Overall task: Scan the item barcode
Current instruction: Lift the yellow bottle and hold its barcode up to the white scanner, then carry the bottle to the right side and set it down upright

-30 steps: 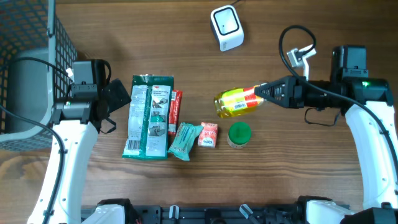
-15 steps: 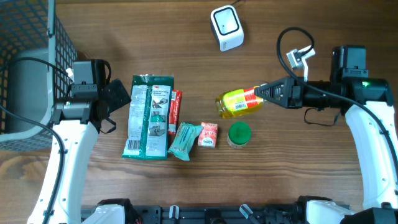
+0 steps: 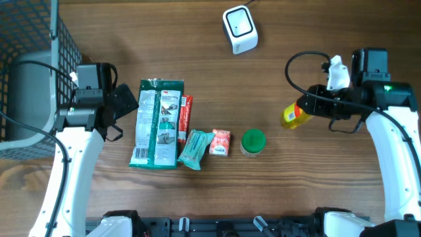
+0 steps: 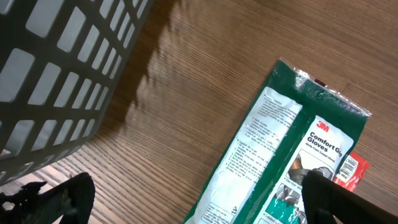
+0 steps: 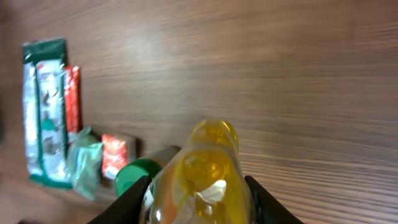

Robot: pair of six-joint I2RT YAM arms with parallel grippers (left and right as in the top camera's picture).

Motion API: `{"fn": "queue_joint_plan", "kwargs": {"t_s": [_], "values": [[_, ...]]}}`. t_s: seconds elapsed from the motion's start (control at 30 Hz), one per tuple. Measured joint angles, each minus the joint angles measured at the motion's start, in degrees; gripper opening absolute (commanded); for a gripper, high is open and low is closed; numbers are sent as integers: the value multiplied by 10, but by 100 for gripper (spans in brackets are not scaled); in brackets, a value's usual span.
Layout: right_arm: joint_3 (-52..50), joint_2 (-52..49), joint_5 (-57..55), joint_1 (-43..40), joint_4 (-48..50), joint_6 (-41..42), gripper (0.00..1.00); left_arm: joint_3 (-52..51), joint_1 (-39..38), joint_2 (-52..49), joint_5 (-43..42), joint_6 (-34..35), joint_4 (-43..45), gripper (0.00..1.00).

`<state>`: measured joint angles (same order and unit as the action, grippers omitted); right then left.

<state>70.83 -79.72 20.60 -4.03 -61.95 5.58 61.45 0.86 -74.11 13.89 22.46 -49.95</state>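
- The right pincer (image 3: 308, 109) at the right of the overhead view is partly closed on a yellow bottle (image 3: 293, 116); in the right wrist view the bottle (image 5: 198, 165) fills the gap between the two fingers (image 5: 132, 200), which press on its sides
- From above, the bottle shows only as a short yellow stub below the pincer, so it seems to hang steeply, end-on to the camera; it looks clear of the worktop (image 3: 197, 72), though the pictures do not settle that
- The step in hand, as I judge it, is carrying and turning the picked item for its scan; the scan itself is not yet done
- The white scanner (image 3: 239, 29) sits at the upper middle of the frame, well apart from the bottle; no barcode shows on the bottle in any view
- The next move calls for bringing the bottle up and left towards the scanner, and rolling the wrist so the printed label faces the scanner's window; the grip must hold firm while the round body turns
- The left pincer (image 3: 123, 105) stands wide open and holds nothing, beside the glove packet (image 4: 292, 162) at the left; the basket (image 3: 26, 39) lies at the upper left
- A green lid (image 3: 253, 142) rests just below and left of the bottle
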Motion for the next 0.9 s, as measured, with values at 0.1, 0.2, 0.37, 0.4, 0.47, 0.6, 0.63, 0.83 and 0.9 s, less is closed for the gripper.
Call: {"fn": "queue_joint_plan", "kwargs": {"t_s": [0.1,0.2,0.37,0.4,0.47,0.6,0.63,0.83,0.9], "values": [[94,-8,-45,13,-46,8,4,0,0,0,0,0,0,100],[240,-32,-95,40,-123,9,5,0,0,0,0,0,1,100],[477,-141,-162,108,-227,6,4,0,0,0,0,0,0,100],[498,-170,-170,121,-217,3,4,0,0,0,0,0,1,100],[504,-223,-191,144,-180,-13,4,0,0,0,0,0,0,100],[504,-336,-269,184,-87,-36,4,0,0,0,0,0,0,100],[504,-366,-294,195,-45,-44,4,0,0,0,0,0,0,100],[503,-436,-438,260,137,-119,4,0,0,0,0,0,0,100],[503,-450,-485,288,210,-165,4,0,0,0,0,0,1,100]]}}
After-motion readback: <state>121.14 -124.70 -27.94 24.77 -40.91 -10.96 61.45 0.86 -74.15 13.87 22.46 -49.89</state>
